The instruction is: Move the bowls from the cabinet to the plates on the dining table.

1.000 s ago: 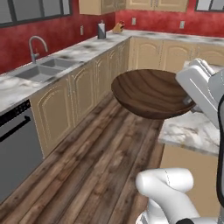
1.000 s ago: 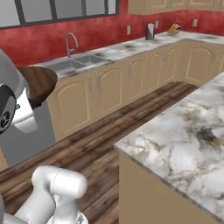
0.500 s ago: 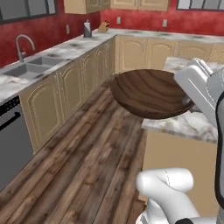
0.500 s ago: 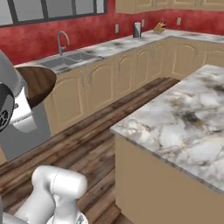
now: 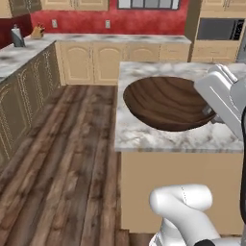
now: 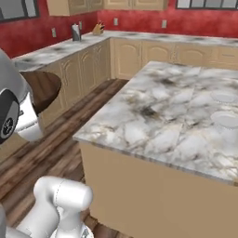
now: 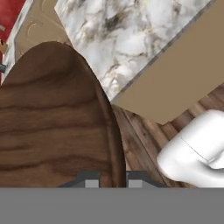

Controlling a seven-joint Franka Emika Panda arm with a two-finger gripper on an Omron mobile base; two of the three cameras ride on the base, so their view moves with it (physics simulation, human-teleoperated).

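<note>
A dark brown wood-grain bowl (image 5: 166, 103) hangs in the air in front of the dining table (image 5: 158, 139), a marble-topped island. My gripper (image 5: 213, 116) is shut on the bowl's right rim. In the hand view the bowl (image 7: 52, 127) covers the left half, and its rim runs down between my gripper (image 7: 113, 180) tips, with the dining table (image 7: 127, 26) beyond. From the right base view the bowl (image 6: 44, 88) pokes out from behind my arm. Two pale plates (image 6: 223, 96) (image 6: 226, 119) lie on the dining table (image 6: 153, 116) at its far right.
Marble counters over low tan cabinets (image 5: 96, 62) run along the red back wall and the left side. Tan upper wall cabinets (image 6: 69, 5) line the top; I cannot tell which is the task's cabinet. A strip of wooden floor (image 5: 62, 158) lies between the island and the left counter.
The whole picture has swung, so the camera has moved with the base: the sink counter has slid out to the left and the island now stands in front. The bowl stays held.
</note>
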